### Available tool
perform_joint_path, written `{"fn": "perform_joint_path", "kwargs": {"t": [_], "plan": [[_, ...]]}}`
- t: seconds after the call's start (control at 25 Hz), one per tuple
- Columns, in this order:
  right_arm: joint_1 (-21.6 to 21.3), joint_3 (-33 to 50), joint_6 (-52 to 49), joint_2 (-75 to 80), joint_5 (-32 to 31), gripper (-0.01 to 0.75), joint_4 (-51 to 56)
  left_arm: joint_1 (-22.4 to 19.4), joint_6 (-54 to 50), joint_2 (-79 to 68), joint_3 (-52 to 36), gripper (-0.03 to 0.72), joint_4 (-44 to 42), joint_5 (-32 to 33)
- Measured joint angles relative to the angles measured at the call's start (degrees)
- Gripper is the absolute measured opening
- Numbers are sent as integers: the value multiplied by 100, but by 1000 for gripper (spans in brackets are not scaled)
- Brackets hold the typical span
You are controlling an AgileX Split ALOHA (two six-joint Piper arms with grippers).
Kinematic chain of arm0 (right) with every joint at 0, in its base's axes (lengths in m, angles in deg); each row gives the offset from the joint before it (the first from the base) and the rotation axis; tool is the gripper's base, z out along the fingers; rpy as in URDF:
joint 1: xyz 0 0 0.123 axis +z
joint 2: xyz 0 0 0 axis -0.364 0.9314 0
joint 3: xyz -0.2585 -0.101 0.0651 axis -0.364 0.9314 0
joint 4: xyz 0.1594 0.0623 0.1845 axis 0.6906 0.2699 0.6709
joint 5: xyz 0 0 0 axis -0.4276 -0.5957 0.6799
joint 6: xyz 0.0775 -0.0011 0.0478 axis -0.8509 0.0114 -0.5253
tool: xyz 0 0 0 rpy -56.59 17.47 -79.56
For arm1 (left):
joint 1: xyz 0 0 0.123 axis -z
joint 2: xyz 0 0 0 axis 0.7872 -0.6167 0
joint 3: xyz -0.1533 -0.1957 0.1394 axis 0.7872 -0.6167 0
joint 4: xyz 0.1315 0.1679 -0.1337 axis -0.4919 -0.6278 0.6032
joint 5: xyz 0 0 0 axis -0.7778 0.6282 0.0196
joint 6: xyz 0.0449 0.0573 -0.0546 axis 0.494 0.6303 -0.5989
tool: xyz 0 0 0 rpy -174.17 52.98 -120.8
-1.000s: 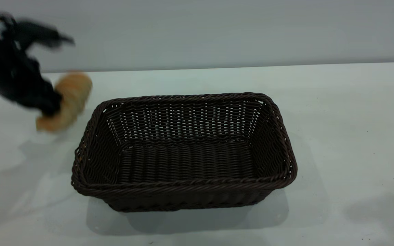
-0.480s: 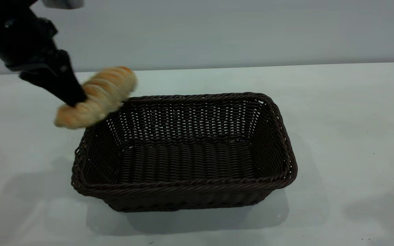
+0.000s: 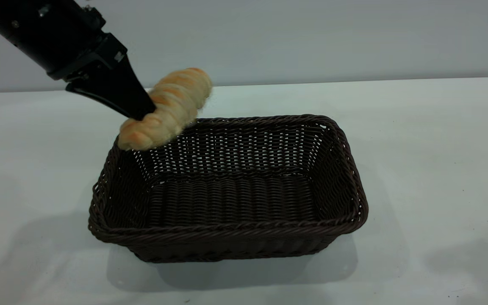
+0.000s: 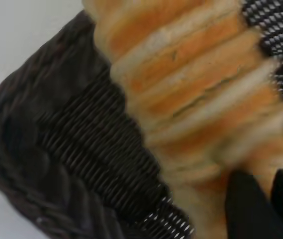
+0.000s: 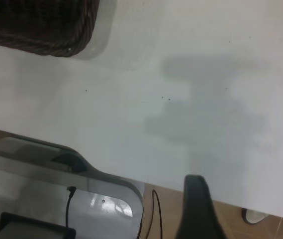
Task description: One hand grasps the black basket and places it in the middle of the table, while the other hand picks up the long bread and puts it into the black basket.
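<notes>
The black basket stands on the white table, near its middle. My left gripper is shut on the long bread and holds it tilted in the air, just above the basket's back left corner. In the left wrist view the bread fills the picture over the basket's woven wall, with my left gripper pinching its end. My right gripper is out of the exterior view; it hangs open and empty over the table's edge, one finger showing, well away from the basket's corner.
In the right wrist view the table's edge, a grey metal stand with a cable and the floor show beyond it. White tabletop lies bare to the right and front of the basket.
My left gripper has carried the bread up and to the right, from beside the basket's left end to above its back left corner. The basket has not moved.
</notes>
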State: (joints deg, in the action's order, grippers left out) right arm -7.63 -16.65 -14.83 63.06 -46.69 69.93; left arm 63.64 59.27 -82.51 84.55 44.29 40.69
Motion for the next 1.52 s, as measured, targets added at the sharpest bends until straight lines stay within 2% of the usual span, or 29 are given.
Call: {"fn": "perform_joint_path", "kwargs": {"t": [0.16,0.32,0.48,0.6,0.84,1.08,1.28,1.52], "plan": [[0,0,0,0,0,538,0,0,129,16,0,322,125,31],[0,0,0,0,-72,538,0,-51,-512,343,0,406,-310,-192],[0,0,0,0,-233,538,0,-312,-2112,1183,0,417,-1430,-185],[0,0,0,0,-298,538,0,-513,-3246,2076,0,418,-2370,169],[0,0,13,-2,-311,538,0,-584,-4443,3571,0,418,-3670,1098],[0,6,180,-312,-311,538,0,-584,-4725,4823,-424,418,-4018,1698],[0,46,413,-993,-338,538,44,-584,-4812,5836,-1128,418,-4024,1821],[0,934,632,-2411,-393,538,315,-584,-4892,6947,-1740,418,-4024,1935]]}}
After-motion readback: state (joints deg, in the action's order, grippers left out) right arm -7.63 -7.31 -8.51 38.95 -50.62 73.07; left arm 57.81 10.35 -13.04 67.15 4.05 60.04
